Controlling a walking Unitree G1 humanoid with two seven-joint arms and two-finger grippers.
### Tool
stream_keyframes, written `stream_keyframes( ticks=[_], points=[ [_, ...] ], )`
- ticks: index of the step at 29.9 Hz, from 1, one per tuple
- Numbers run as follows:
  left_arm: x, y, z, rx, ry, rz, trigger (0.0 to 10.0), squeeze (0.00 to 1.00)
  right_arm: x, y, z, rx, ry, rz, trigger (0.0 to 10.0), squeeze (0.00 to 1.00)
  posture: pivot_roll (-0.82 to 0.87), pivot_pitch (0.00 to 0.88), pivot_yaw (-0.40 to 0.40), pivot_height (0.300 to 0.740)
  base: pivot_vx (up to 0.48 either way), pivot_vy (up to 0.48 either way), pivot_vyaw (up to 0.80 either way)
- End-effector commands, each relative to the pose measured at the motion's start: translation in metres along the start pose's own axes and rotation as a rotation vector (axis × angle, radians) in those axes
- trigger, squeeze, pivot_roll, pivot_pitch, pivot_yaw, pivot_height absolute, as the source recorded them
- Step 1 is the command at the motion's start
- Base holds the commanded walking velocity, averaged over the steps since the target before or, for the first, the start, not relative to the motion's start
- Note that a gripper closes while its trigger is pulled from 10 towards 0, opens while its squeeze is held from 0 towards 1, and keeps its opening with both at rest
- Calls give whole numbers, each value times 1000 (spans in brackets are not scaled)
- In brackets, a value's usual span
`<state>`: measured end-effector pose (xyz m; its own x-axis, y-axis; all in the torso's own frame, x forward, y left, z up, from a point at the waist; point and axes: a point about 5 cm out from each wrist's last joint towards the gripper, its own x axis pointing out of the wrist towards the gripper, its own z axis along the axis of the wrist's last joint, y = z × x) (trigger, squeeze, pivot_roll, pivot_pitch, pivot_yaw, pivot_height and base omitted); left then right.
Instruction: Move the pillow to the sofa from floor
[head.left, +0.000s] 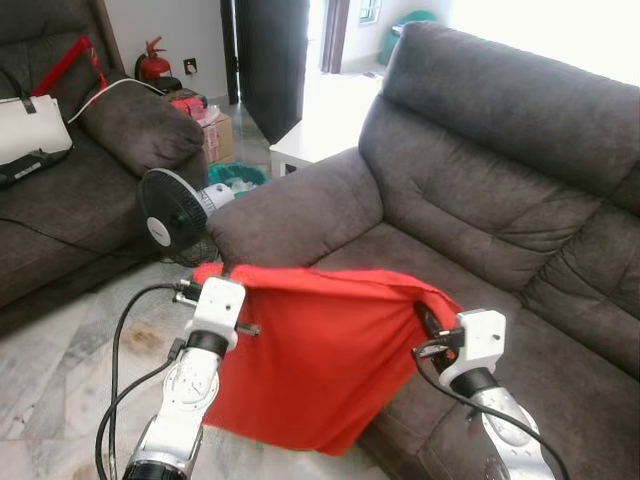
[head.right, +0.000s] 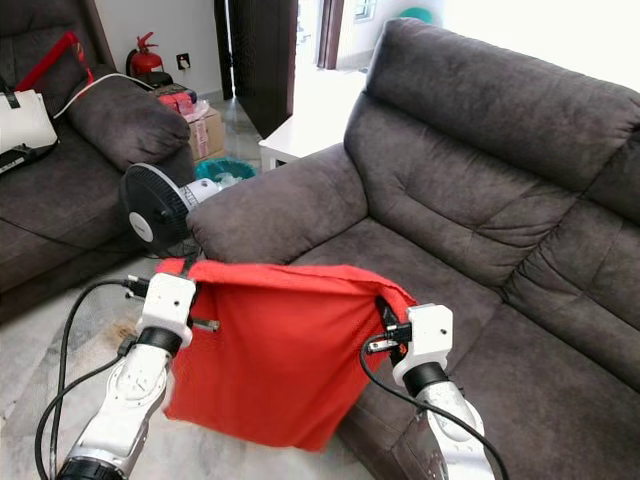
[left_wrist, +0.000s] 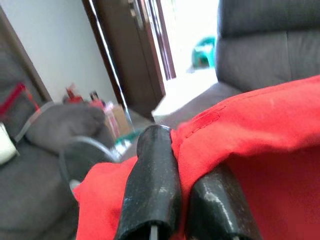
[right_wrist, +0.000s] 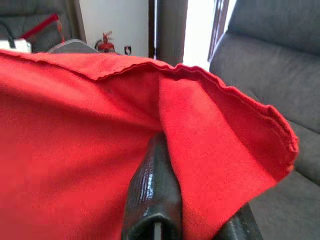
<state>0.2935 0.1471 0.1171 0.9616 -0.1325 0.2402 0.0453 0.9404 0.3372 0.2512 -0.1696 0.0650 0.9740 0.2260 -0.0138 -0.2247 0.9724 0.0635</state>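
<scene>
To the left of the red pillow (head.left: 315, 365) stands a small black fan (head.left: 170, 215) on the floor, beyond it a second couch carrying a white bag (head.left: 30, 125); the left gripper (head.left: 205, 272) pinches the pillow's upper left corner, its two black fingers (left_wrist: 152, 190) pressed together with red fabric caught between them; the pillow itself hangs lifted off the floor as a limp sheet between both arms, its lower edge dangling below the front edge of the grey sofa (head.left: 480, 200); at the pillow's upper right corner the right gripper (head.left: 430, 322) is likewise clamped on a fold of the cloth, just above the sofa seat (head.right: 440, 280) that lies behind the pillow; the judgement is that carrying is under way and the release over the seat is not yet done; the risks: each hold is only a thin pinch of fabric, so a jerk could pull a corner free and drop the pillow; the hanging bottom edge could snag on the sofa front if the arms advance without lifting; and the left corner could brush the fan
</scene>
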Motion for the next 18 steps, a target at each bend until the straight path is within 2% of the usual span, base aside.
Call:
stream_keyframes(
  ticks=[1, 3, 11, 15, 18],
  points=[
    [15, 7, 34, 19, -148, 51, 10000, 0, -2, -4, 15, 0, -73, -34, 10000, 0, 101, 31, -81, 740, 0, 0, 0],
    [15, 4, 33, 19, -135, 34, 10000, 0, 0, -1, 18, -7, -96, -42, 10000, 0, 96, 25, -73, 740, 0, 0, 0],
    [9, 0, 28, 50, -97, 14, 10000, 0, 7, -4, 26, -16, -121, -82, 10000, 0, 89, 0, -65, 740, 0, -33, 0],
    [10, -1, 28, 54, -94, 7, 10000, 0, 11, -6, 30, -12, -128, -87, 10000, 0, 87, 0, -63, 740, 0, -424, -702],
    [10, -3, 28, 24, -86, 2, 10000, 0, 12, -5, 30, -36, -126, -66, 10000, 0, 82, 0, -61, 740, 0, -320, -800]
  ],
)
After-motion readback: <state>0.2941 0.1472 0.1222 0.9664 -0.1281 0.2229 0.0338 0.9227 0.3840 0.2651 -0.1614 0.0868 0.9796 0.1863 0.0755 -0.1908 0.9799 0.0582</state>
